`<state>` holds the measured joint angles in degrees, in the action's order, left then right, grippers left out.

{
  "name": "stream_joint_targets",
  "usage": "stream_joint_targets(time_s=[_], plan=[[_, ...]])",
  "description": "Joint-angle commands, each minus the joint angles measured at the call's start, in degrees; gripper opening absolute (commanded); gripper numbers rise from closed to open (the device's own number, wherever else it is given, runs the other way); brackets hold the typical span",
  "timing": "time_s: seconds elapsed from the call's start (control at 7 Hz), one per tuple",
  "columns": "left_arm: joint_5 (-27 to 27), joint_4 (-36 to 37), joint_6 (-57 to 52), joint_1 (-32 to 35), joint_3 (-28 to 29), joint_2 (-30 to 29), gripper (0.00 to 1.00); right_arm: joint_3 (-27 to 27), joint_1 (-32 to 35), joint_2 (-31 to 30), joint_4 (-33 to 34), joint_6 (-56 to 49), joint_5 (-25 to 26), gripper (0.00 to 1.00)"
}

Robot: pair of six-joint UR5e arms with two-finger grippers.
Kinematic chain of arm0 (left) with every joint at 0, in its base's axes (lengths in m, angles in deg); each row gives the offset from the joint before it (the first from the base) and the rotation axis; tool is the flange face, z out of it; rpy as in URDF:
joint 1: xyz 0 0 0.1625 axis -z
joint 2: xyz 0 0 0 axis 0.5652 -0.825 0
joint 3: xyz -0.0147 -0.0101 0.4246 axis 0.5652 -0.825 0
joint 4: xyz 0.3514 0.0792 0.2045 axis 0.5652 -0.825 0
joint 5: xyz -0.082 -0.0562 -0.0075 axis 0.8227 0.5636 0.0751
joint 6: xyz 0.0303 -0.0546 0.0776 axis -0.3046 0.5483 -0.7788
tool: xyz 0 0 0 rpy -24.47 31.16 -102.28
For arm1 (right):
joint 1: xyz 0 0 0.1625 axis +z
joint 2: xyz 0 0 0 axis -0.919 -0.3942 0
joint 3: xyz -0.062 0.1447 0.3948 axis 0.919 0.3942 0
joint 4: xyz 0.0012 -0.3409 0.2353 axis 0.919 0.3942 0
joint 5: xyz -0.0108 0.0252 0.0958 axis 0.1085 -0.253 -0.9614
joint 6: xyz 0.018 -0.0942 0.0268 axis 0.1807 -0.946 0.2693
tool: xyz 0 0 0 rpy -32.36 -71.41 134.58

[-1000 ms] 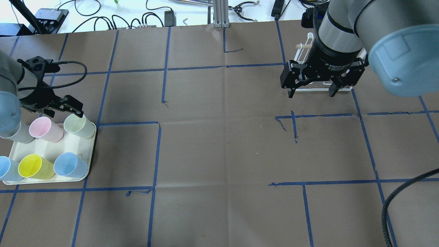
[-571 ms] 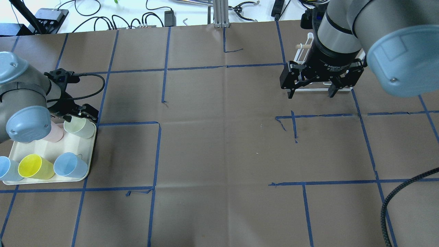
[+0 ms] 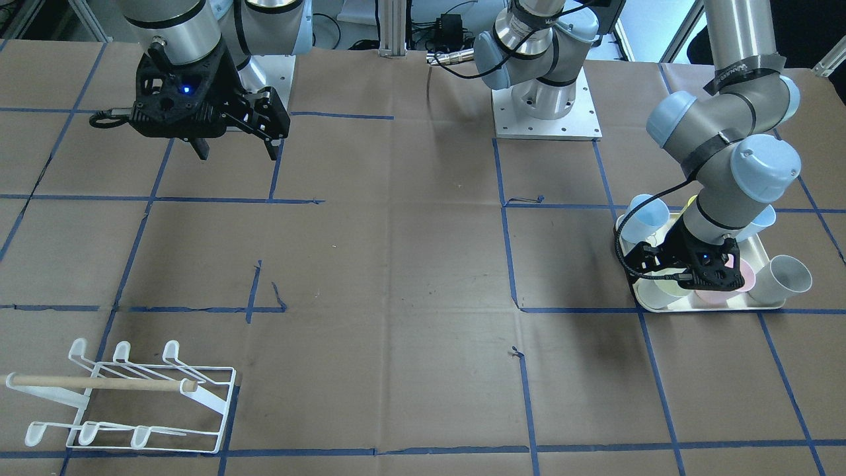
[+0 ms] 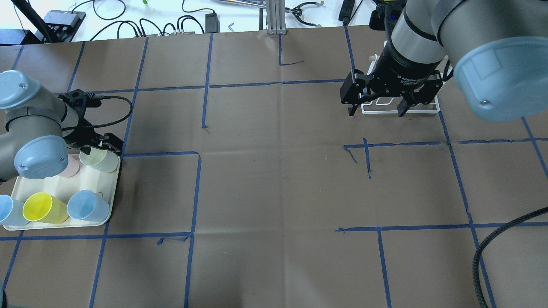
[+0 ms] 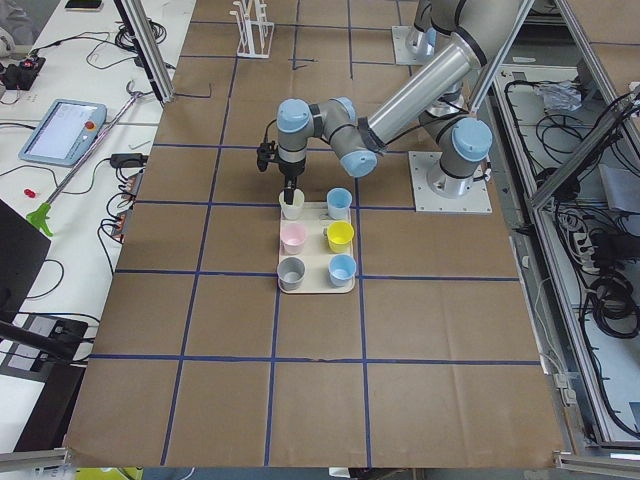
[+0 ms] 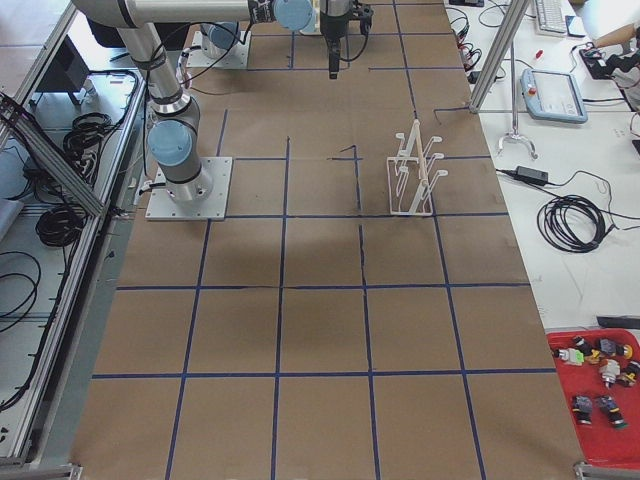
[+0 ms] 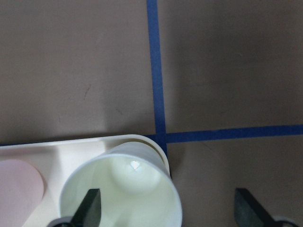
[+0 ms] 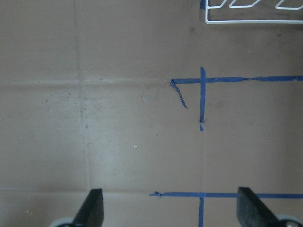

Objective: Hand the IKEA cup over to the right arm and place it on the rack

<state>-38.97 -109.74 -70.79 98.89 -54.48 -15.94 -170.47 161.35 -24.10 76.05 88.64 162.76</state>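
A pale green cup (image 4: 99,160) stands at the far right corner of a white tray (image 4: 64,184). My left gripper (image 4: 99,147) is low over it and open. In the left wrist view the gripper (image 7: 170,210) has one finger inside the cup (image 7: 120,189) and the other outside it, over the table. My right gripper (image 4: 376,109) is open and empty, held above the table just in front of the white wire rack (image 4: 421,112), which it partly hides. The rack (image 3: 125,396) with its wooden dowel holds no cups. The right wrist view shows only the rack's base (image 8: 255,21).
The tray also holds a pink cup (image 4: 70,167), a yellow cup (image 4: 43,208), two blue cups (image 4: 87,206) and a grey cup (image 3: 783,277). Blue tape lines cross the brown table cover. A black ribbed hose (image 4: 492,248) curves in at the near right.
My left arm has moved lower and its gripper has come down around the pale green cup's rim. My right gripper has shifted a little left and farther back.
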Motion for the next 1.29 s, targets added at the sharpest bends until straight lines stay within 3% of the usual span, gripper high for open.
stream_joint_targets(time_s=[0.0, 0.29, 0.43, 0.57, 0.86, 1.14], plan=[[0.0, -1.0, 0.2, -0.1, 0.1, 0.3, 0.16, -7.0, -0.1, -0.2, 14.6, 0.6, -3.2, 1.00], [0.5, -3.1, 0.5, -0.1, 0.4, 1.1, 0.02, -13.3, 0.0, 0.2, 31.3, 4.8, -11.0, 1.00], [0.4, -4.0, 0.4, -0.3, 0.7, 1.7, 0.00, -17.0, 0.0, 0.2, 40.8, 7.9, -16.1, 1.00], [0.2, -5.6, 0.2, -0.6, 1.0, 3.7, 0.00, -20.9, 0.0, 0.0, 49.7, 14.6, -17.5, 1.00], [-0.1, -23.3, 0.5, -0.3, 9.8, 8.9, 0.00, -25.7, 0.2, -0.1, 66.5, 31.0, -21.6, 1.00], [0.2, -41.7, 2.2, 1.3, 26.0, 7.0, 0.00, -30.3, 0.2, 0.0, 80.7, 50.9, -24.4, 1.00]])
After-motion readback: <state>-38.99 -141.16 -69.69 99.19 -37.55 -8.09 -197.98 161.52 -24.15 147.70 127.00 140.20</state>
